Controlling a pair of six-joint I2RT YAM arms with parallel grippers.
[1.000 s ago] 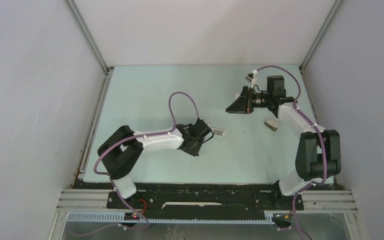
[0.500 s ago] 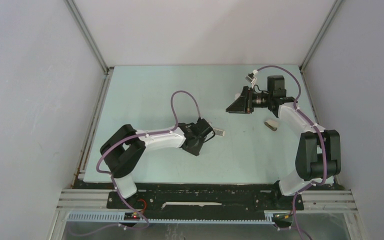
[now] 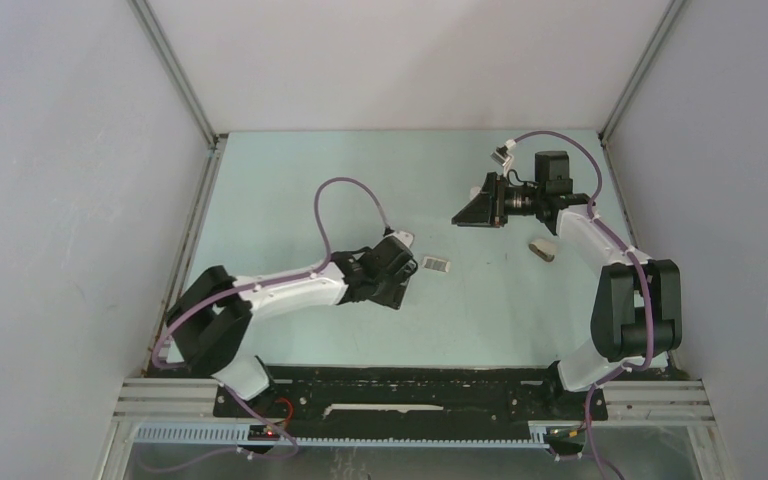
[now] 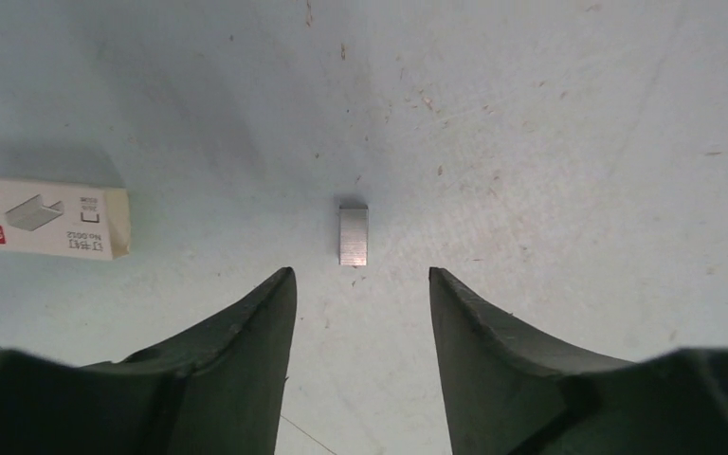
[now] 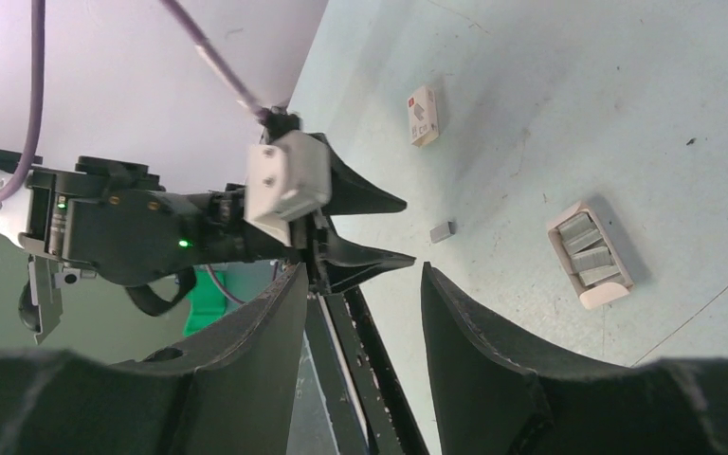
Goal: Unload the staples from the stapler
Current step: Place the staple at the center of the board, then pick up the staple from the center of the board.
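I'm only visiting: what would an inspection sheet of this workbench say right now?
Surface: pale green table, speckled with small debris.
Job's things: staples, one short strip lying flat ahead of the left gripper; no stapler seen.
Clutter: white staple box; open tray of grey strips.
Grippers: left gripper open, empty; right gripper open, empty.
Cables: purple cables looped along both arms.
Surroundings: grey walls enclosing the table.

The staples (image 4: 353, 236) look like dull grey metal; the box (image 4: 45, 217) is white card (printed); the table (image 4: 550, 142) is matt, scuffed, maybe painted.
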